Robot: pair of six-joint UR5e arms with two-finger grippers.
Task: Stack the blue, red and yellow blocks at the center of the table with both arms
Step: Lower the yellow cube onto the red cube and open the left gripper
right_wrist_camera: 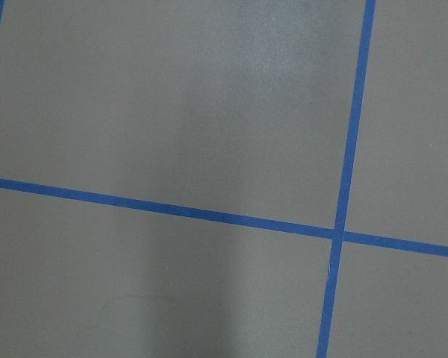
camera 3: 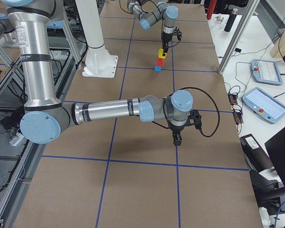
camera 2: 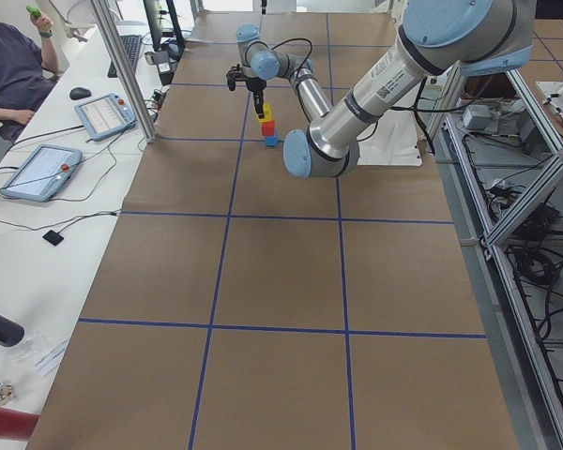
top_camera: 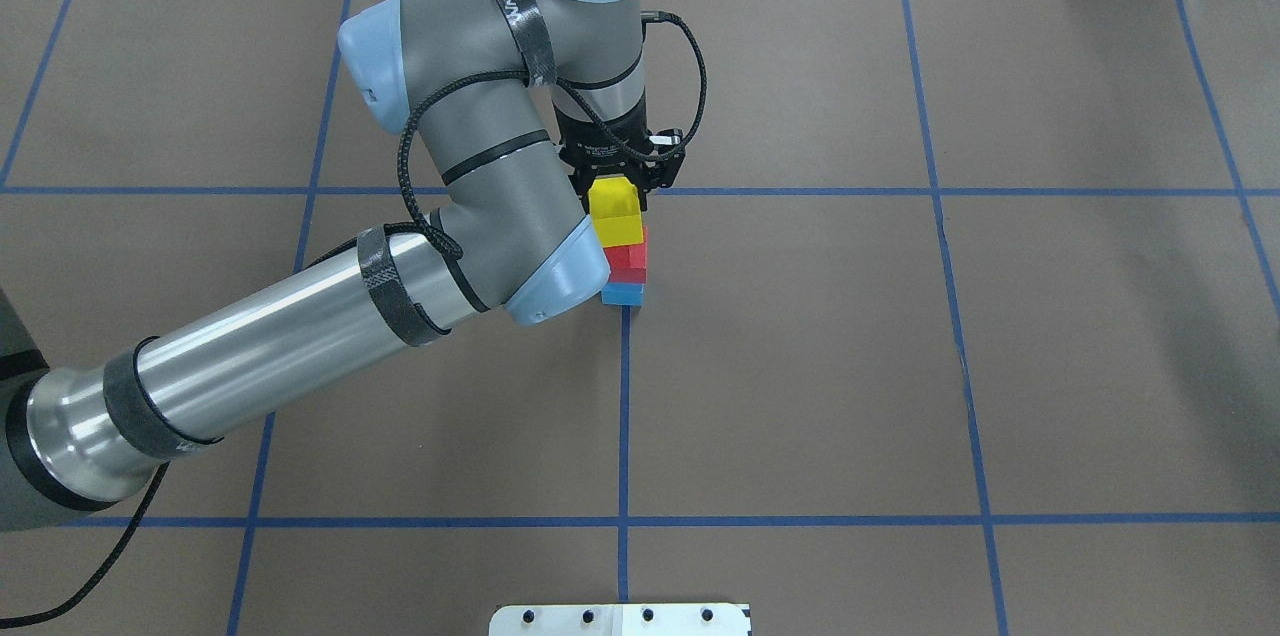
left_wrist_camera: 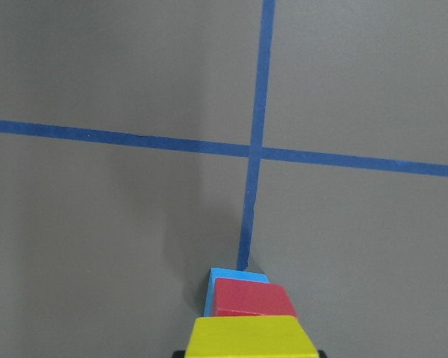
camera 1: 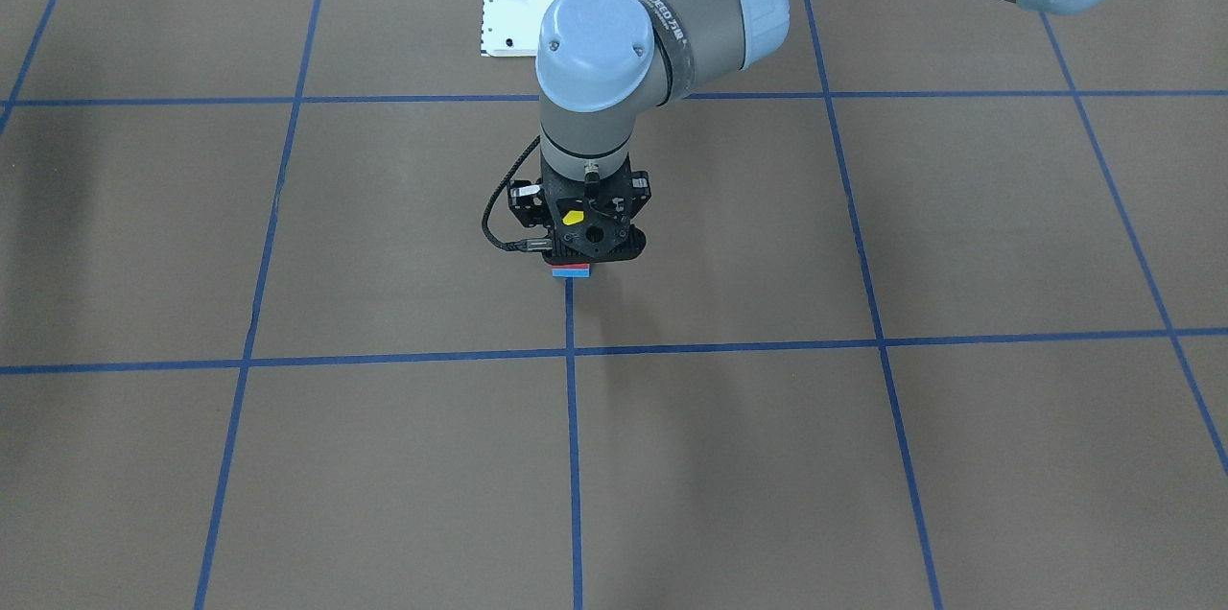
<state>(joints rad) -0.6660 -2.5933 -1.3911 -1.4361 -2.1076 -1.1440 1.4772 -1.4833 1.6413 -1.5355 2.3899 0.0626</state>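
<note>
At the table's centre a blue block (top_camera: 623, 294) lies on the table with a red block (top_camera: 630, 261) on top of it. A yellow block (top_camera: 615, 216) sits on the red one. My left gripper (top_camera: 615, 188) points straight down and is shut on the yellow block. The left wrist view shows the yellow block (left_wrist_camera: 254, 337) at the bottom edge, above the red (left_wrist_camera: 252, 300) and blue (left_wrist_camera: 235, 276) blocks. My right gripper (camera 3: 176, 141) hangs over bare table far from the stack. It shows only in the exterior right view, so I cannot tell whether it is open or shut.
The brown table (top_camera: 900, 366) is marked with blue tape lines (top_camera: 623, 416). The robot's white base plate (top_camera: 620, 619) sits at the near edge. Tablets (camera 3: 261, 102) and cables lie on a side bench beyond the table.
</note>
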